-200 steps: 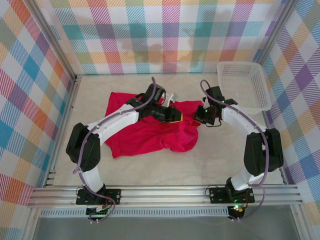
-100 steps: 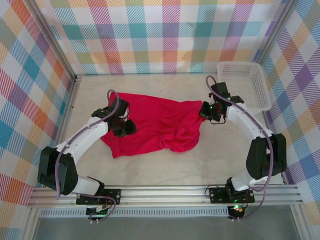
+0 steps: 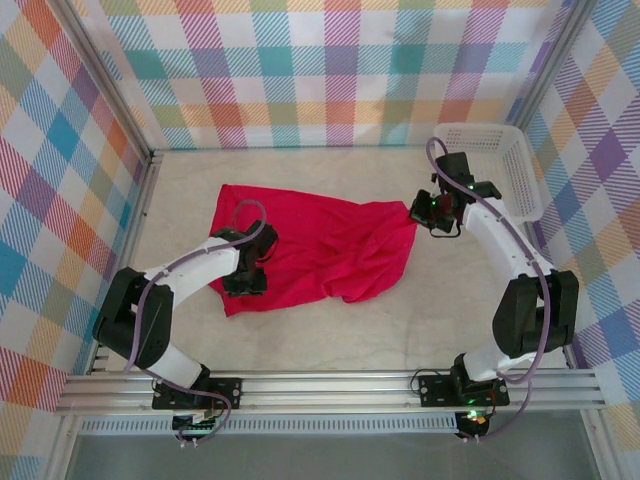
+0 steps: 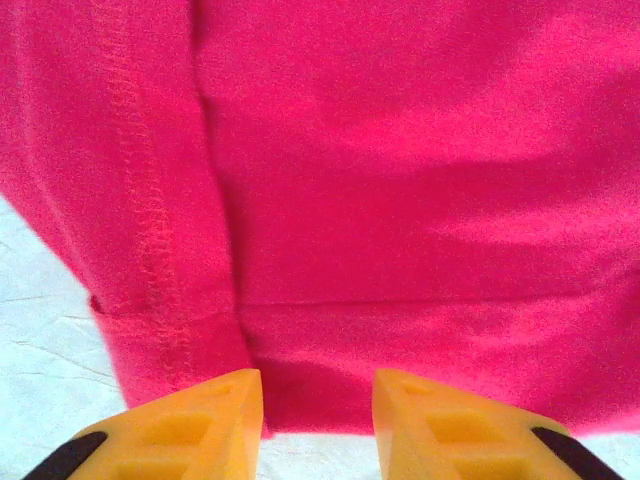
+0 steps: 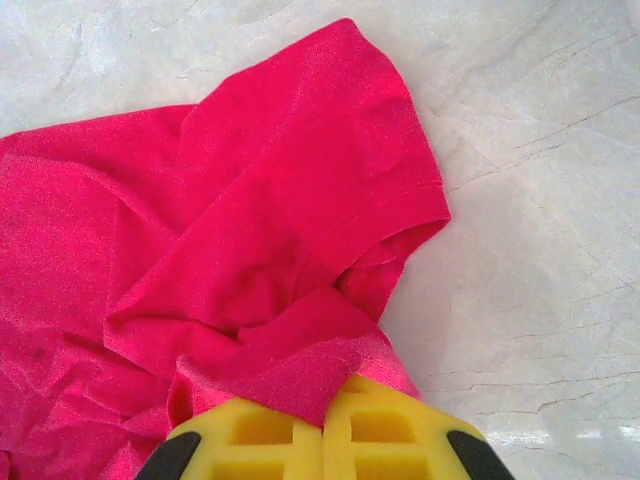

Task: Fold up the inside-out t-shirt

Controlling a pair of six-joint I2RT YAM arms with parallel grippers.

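Observation:
The inside-out t-shirt (image 3: 310,245) is bright red and lies spread across the middle of the table, rumpled along its near right side. My left gripper (image 3: 245,283) hovers over its near left part. In the left wrist view that gripper (image 4: 318,400) is open, its yellow fingers (image 4: 210,415) apart above the shirt's hem (image 4: 150,250), with nothing between them. My right gripper (image 3: 421,213) is at the shirt's far right corner. In the right wrist view it (image 5: 325,415) is shut on a fold of the t-shirt (image 5: 250,230), beside a short sleeve (image 5: 385,170).
A white mesh basket (image 3: 478,127) stands at the back right, just behind the right arm. Checked walls close in the table on three sides. Bare marble tabletop (image 3: 400,340) lies in front of the shirt and to its right (image 5: 540,200).
My left gripper left the shirt's middle, swung to its near left part and opened. My right gripper pulled its corner rightward and farther back, spreading the shirt wider.

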